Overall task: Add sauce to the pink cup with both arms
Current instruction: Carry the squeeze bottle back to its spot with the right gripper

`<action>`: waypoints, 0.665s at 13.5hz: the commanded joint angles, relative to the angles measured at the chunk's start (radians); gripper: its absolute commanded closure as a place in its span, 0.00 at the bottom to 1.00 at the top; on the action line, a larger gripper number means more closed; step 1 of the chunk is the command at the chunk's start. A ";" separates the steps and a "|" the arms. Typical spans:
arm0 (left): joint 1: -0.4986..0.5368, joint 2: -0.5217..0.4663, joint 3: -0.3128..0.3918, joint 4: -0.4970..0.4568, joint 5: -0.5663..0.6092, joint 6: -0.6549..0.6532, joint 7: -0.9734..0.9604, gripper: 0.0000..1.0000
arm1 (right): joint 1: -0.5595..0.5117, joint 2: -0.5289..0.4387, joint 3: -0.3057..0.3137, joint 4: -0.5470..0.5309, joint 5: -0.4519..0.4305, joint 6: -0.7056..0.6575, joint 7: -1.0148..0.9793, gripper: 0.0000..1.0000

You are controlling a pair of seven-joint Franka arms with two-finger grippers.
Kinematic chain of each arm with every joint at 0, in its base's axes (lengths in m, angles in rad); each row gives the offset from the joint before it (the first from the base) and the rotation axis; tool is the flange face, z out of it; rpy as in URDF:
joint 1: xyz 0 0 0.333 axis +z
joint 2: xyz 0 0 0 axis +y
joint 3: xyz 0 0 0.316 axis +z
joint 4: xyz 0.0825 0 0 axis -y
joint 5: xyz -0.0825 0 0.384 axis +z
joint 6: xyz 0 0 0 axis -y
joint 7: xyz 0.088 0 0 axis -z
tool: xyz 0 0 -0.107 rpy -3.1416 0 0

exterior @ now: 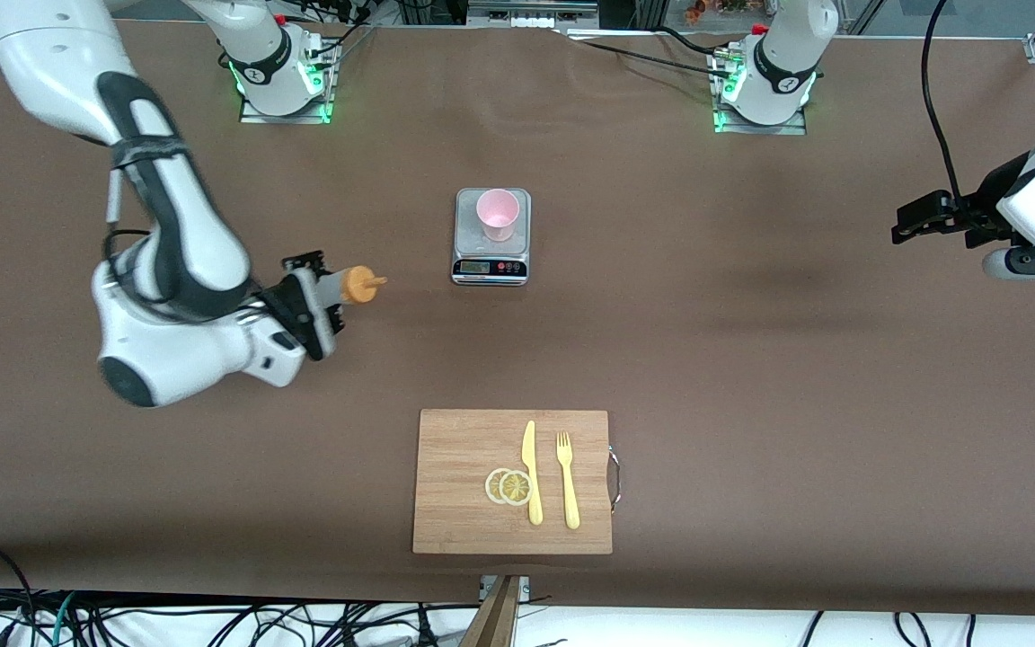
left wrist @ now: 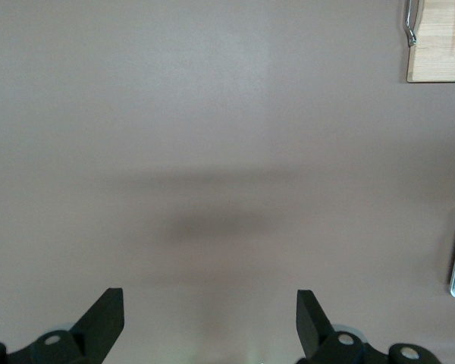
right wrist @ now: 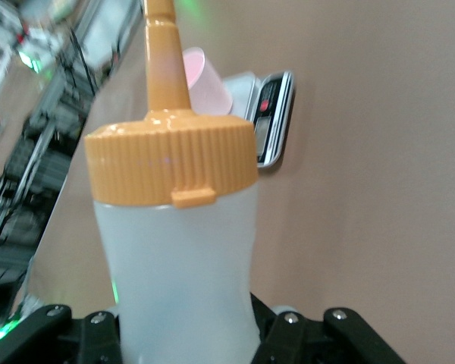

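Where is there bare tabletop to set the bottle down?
Bare table lies between the scale and the cutting board, and toward the open left claw. The right claw, holding the sauce, crowds its end.

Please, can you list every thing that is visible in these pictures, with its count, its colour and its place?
sauce bottle: one, whitish with orange cap, tipped sideways in the right claw, nozzle toward the scale
pink cup: one, pale pink, upright on the scale
scale: one, silver and black, mid-table, farther from the front camera than the board
cutting board: one, light wood, near the front edge
lemon slices: two, yellow, overlapping on the board beside the knife
knife: one, yellow, on the board
fork: one, yellow, on the board beside the knife
table: one, brown
right claw: black, shut on the bottle, over the table toward the right arm's end
left claw: black, open, empty, waiting over bare table at the left arm's end
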 commanded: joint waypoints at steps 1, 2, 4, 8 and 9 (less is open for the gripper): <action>-0.002 0.017 -0.004 0.044 0.012 -0.016 0.014 0.00 | -0.061 -0.014 -0.051 -0.065 0.170 -0.018 -0.176 1.00; -0.002 0.023 -0.004 0.047 0.012 -0.016 0.015 0.00 | -0.085 -0.004 -0.075 -0.085 0.238 -0.043 -0.251 1.00; -0.001 0.023 -0.004 0.047 0.012 -0.016 0.018 0.00 | -0.102 0.015 -0.163 -0.142 0.379 -0.099 -0.421 1.00; -0.001 0.023 -0.004 0.048 0.014 -0.016 0.018 0.00 | -0.185 0.085 -0.211 -0.205 0.416 -0.167 -0.730 1.00; -0.002 0.023 -0.004 0.048 0.014 -0.016 0.018 0.00 | -0.202 0.113 -0.218 -0.210 0.416 -0.182 -0.793 1.00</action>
